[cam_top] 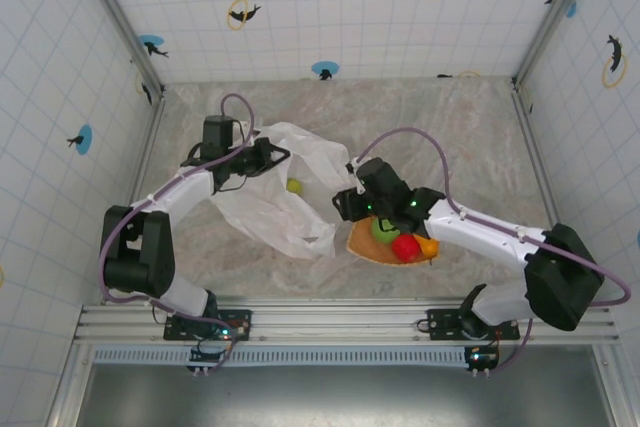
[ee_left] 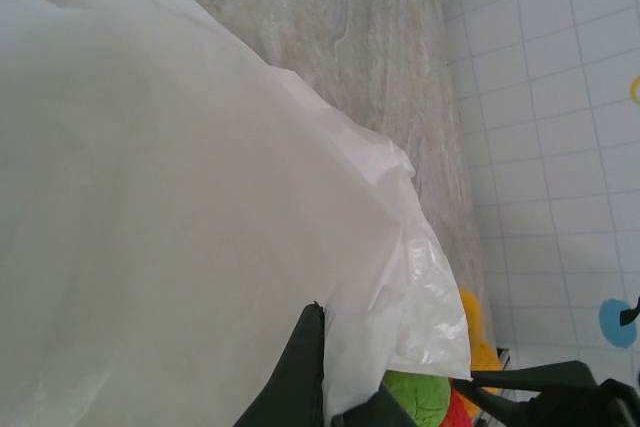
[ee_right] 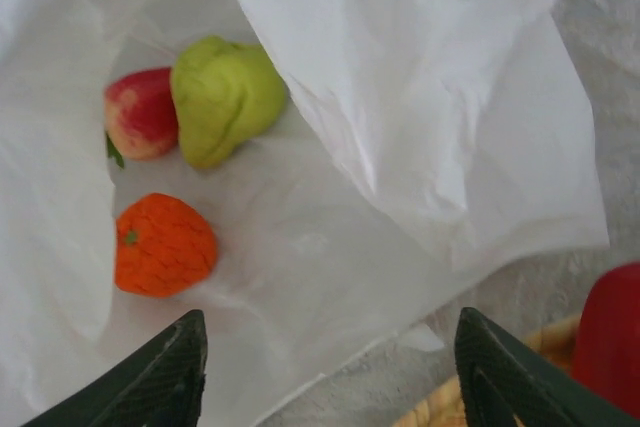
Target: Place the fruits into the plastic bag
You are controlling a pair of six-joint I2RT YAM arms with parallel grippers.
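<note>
The plastic bag lies crumpled left of centre, and my left gripper is shut on its upper edge, holding the mouth up. In the left wrist view the bag's film is pinched between the dark fingers. Inside the bag lie a green fruit, a red-pink fruit and an orange fruit. My right gripper hangs open over the bag's lower lip with nothing between its fingers; from above it sits at the bag's right edge. A green fruit, a red one and a yellow-orange one rest behind it.
The three loose fruits lie on a flat orange fan-shaped tray near the table's front, under my right wrist. A red fruit and the tray's woven rim show beside the right finger. Tiled walls enclose the marbled table.
</note>
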